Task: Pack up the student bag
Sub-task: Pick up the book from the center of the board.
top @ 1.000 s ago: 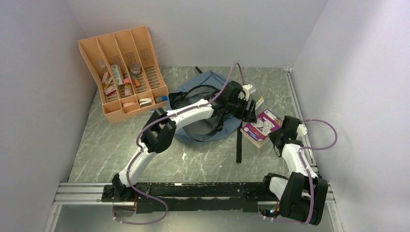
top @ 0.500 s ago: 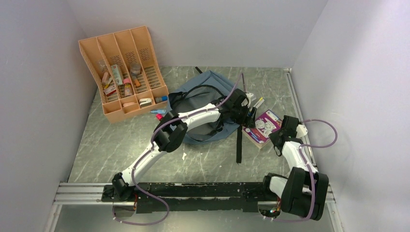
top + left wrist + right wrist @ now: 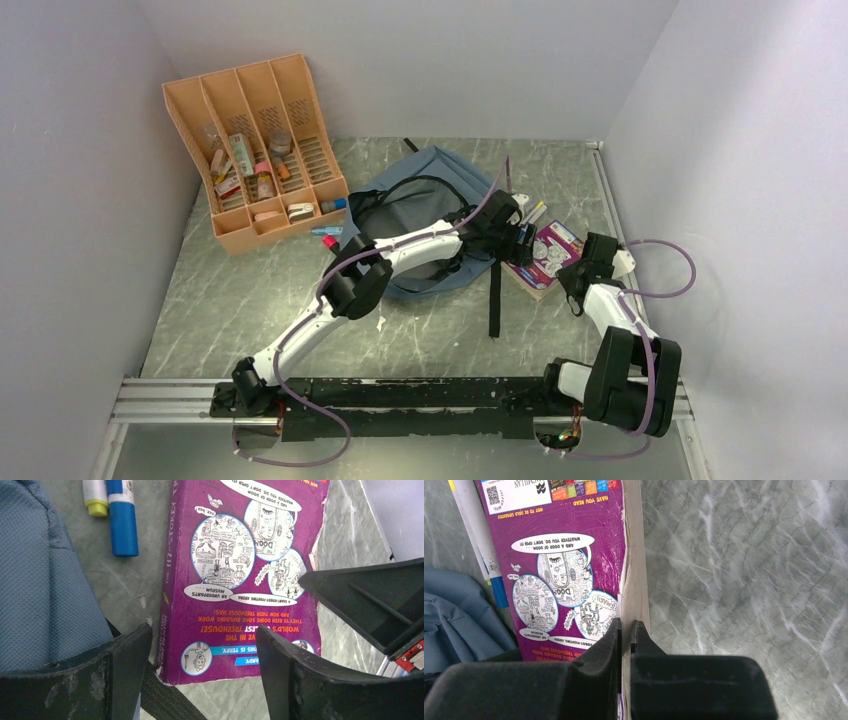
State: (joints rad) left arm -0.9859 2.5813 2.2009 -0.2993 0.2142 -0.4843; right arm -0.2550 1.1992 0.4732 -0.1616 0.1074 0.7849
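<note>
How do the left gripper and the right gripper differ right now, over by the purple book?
The left gripper is open, jaws spread wide over one end of the purple book; the right gripper is shut. The left gripper holds nothing; the right gripper sits at the book's page edge, and whether it pinches the cover is unclear. Both are dark and at the same book.

The left arm (image 3: 415, 240) and right arm (image 3: 610, 310) are white-linked, black-jointed, with lilac cables (image 3: 665, 243).

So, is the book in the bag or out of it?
Out: the book lies flat on the table, beside the bag.
</note>
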